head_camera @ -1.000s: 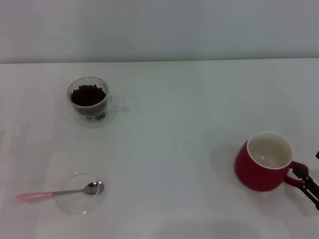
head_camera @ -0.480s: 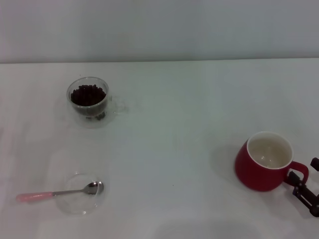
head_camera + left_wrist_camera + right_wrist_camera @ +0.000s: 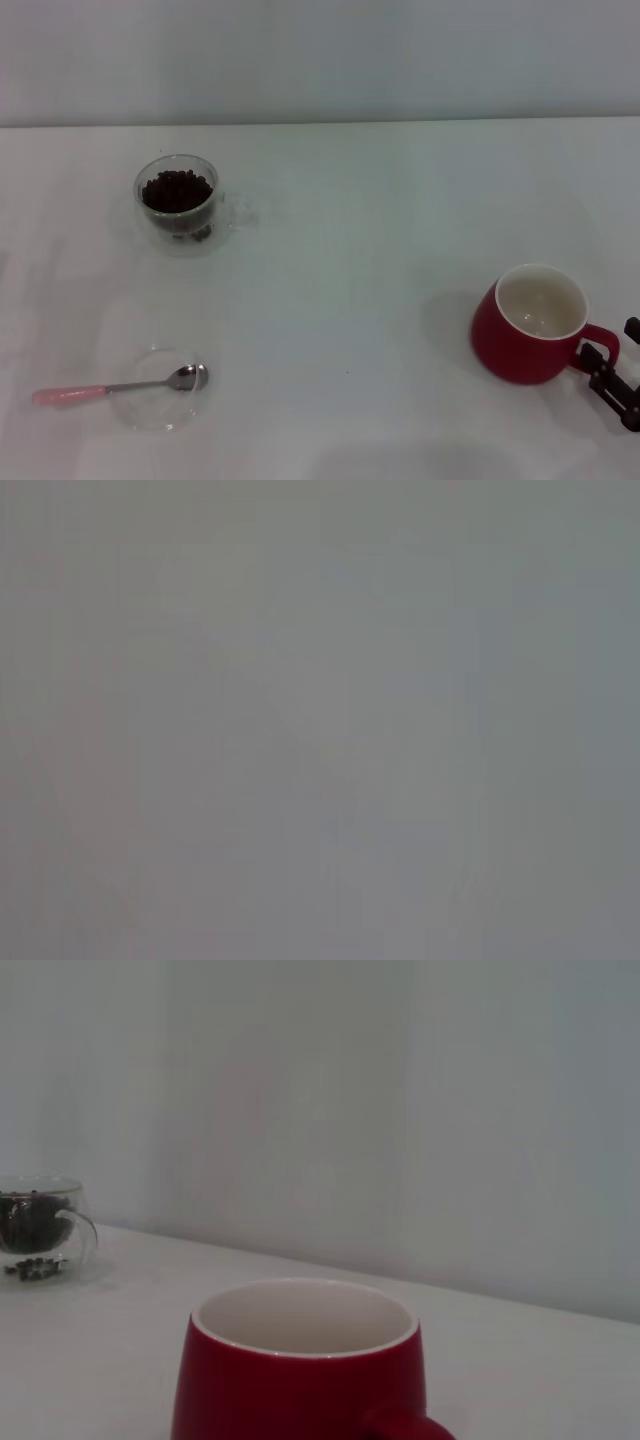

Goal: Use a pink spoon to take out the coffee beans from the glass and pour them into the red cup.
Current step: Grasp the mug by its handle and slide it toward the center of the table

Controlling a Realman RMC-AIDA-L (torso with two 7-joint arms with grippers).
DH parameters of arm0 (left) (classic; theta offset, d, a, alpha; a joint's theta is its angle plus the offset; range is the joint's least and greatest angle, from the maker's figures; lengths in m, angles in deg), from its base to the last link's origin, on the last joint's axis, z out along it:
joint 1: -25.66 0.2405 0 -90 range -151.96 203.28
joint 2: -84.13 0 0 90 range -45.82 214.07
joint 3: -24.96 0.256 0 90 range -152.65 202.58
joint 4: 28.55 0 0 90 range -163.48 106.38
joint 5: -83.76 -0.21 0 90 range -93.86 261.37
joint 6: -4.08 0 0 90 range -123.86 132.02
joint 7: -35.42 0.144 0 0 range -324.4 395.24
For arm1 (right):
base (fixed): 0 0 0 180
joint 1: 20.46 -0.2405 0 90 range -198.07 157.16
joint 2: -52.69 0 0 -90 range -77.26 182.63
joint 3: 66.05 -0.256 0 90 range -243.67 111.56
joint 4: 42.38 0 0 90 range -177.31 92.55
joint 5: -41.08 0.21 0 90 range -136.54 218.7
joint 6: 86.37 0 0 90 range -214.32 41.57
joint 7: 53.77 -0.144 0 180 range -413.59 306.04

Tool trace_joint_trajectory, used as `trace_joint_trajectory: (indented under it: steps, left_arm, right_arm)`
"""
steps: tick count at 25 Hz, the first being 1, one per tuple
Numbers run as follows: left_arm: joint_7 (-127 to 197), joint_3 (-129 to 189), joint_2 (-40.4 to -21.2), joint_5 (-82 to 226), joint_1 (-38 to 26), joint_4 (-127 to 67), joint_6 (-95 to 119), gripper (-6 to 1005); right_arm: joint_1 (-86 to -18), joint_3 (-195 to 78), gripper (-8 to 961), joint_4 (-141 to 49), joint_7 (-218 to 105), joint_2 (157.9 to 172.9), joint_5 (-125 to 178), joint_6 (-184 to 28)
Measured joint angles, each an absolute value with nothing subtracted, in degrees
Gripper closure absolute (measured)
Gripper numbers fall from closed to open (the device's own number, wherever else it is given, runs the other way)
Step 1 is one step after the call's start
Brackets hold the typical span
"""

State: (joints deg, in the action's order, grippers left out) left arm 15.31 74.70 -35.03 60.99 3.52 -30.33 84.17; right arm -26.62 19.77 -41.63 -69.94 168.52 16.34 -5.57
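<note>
Since 1 second ago, right gripper (image 3: 612,385) has come down beside red cup (image 3: 528,325), fingers apart; slim pink spoon (image 3: 120,386) wants handle grip

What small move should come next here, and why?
Probably bring the left arm, not in view, toward the pink spoon, which lies untouched across a clear glass disc. The coffee beans fill the glass; the right gripper sits by the red cup.
</note>
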Motion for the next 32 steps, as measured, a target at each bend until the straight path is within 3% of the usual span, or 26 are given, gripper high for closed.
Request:
trace_joint_trajectory:
  steps: [16,21,32]
  left_arm:
    - [15.6,74.7,-34.96,61.0,2.7,-30.4,82.8,199]
    - [15.6,74.7,-34.96,61.0,2.5,-30.4,82.1,198]
    - [15.6,74.7,-34.96,61.0,2.5,-30.4,81.9,199]
  right_arm:
    - [-26.7,19.9,506,-41.6,-69.9,168.36,16.0,-5.4]
    - [-26.7,19.8,620,-41.5,-69.9,168.34,15.9,-5.4]
    - [-27.6,20.1,703,-41.7,-69.3,168.34,15.9,-5.4]
